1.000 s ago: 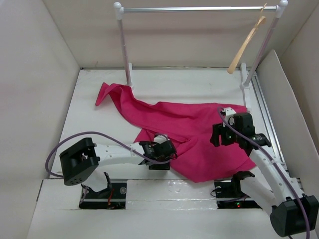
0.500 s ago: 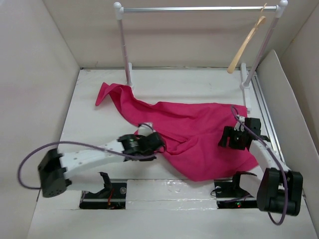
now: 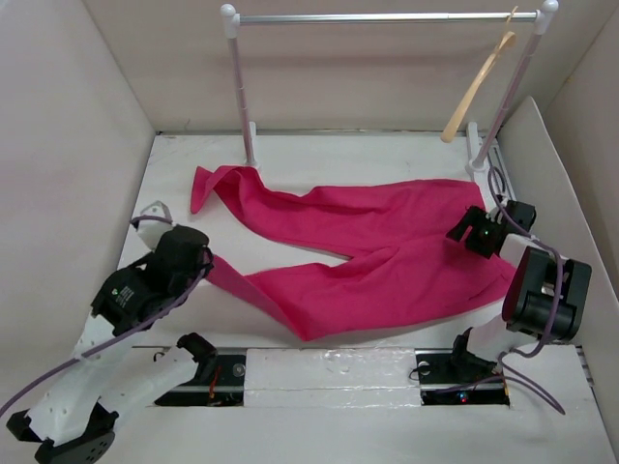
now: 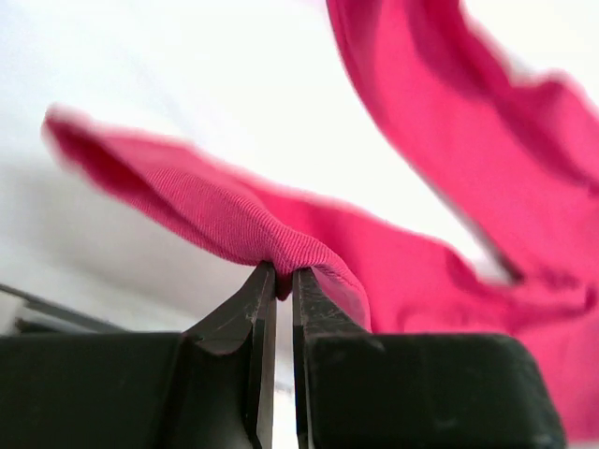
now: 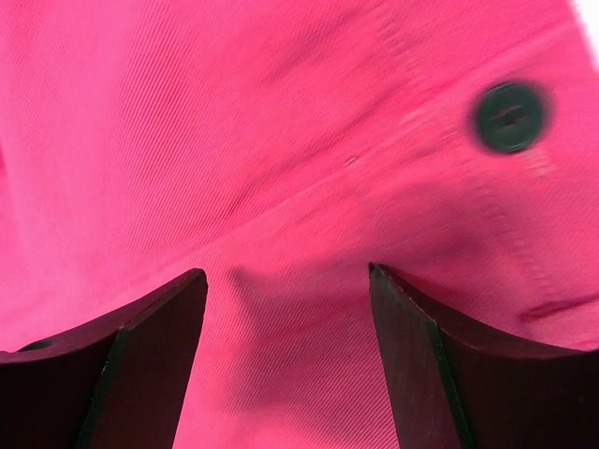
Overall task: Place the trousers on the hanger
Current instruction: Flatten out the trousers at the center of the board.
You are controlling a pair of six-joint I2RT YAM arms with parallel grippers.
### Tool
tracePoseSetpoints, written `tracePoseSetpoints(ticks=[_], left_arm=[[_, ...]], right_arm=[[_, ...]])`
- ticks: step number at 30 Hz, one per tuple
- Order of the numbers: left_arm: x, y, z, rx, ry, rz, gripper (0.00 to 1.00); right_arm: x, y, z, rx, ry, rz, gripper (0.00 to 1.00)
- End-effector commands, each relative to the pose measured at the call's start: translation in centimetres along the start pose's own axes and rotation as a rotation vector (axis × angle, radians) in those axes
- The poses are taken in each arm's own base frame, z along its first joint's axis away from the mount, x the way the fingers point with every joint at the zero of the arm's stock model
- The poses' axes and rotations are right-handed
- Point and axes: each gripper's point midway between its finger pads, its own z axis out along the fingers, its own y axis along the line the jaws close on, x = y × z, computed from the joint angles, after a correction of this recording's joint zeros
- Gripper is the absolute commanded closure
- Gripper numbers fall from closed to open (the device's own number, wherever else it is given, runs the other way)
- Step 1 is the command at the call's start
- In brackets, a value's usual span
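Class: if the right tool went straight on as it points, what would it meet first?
Probably the bright magenta-pink fabric trousers, beside their small dark round button; the open right tool seems close above them.

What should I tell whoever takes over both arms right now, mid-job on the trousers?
Left gripper: shut, pinching a fold at one leg's end of the bright magenta-pink fabric trousers.
Right gripper: open over the waistband, near the small dark button; grips nothing.
Trousers lie spread on the white table, legs pointing left.
Slim light-tan wooden hanger hangs bare at the right end of the metal rail.
Done: trousers laid out. Left: everything involving the hanger.
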Motion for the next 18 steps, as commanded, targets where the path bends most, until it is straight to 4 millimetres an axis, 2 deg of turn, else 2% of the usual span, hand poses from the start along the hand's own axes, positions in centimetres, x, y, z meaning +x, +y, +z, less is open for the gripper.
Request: tracePoseSetpoints(ticks=[1,2,5,7,8,9,10,11,13,14,16,18], left_arm=[[-6.9,1.5,-2.6,-0.071,-0.248,-0.039,1.0],[-9.7,2.2,-3.7,-0.125,-0.358,-0.057,1.0],[-10.3,2.1,-3.4,-0.162,-0.379,-0.03,0.99],[-9.8,1.7,-2.7,-0.177,-0.353,-0.006,0.88],[-9.4,1.8,-2.4,-0.178,-0.343,-0.009,0.76],[-8.6,2.0,-1.9,-0.186,-0.329,-0.009,0.72],[-8.6,2.4,-2.2,-0.169,-0.344,-0.063,0.7],[-8.6,2.7,-2.4,-0.164,-0.355,-0.088,0.66],[-9.3,3.8,-3.6,-0.135,-0.41,-0.181,0.62],[-9.8,4.0,-4.1,-0.125,-0.434,-0.212,0.63],[-11.3,4.9,-5.8,-0.109,-0.5,-0.276,0.69],[-12.0,4.9,-6.2,-0.112,-0.525,-0.291,0.73]], right_arm=[[-3.1,-2.4,0.8,0.092,-0.077,0.018,0.24],[-5.0,-2.0,0.5,0.09,-0.111,0.018,0.24],[-5.2,-1.2,0.1,0.079,-0.108,0.005,0.23],[-5.5,-0.1,-1.0,0.064,-0.126,-0.02,0.23],[-5.5,0.5,-1.4,0.052,-0.133,-0.033,0.23],[-5.3,0.9,-1.8,0.037,-0.138,-0.039,0.23],[-4.3,1.3,-2.1,0.025,-0.122,-0.041,0.23],[-4.7,2.0,-3.2,0.01,-0.152,-0.057,0.23],[-3.9,2.9,-4.2,-0.013,-0.15,-0.075,0.23],[-4.6,3.5,-5.3,-0.024,-0.186,-0.098,0.23],[-3.7,4.8,-6.0,-0.041,-0.167,-0.137,0.23],[-3.3,5.8,-6.7,-0.059,-0.167,-0.175,0.23]])
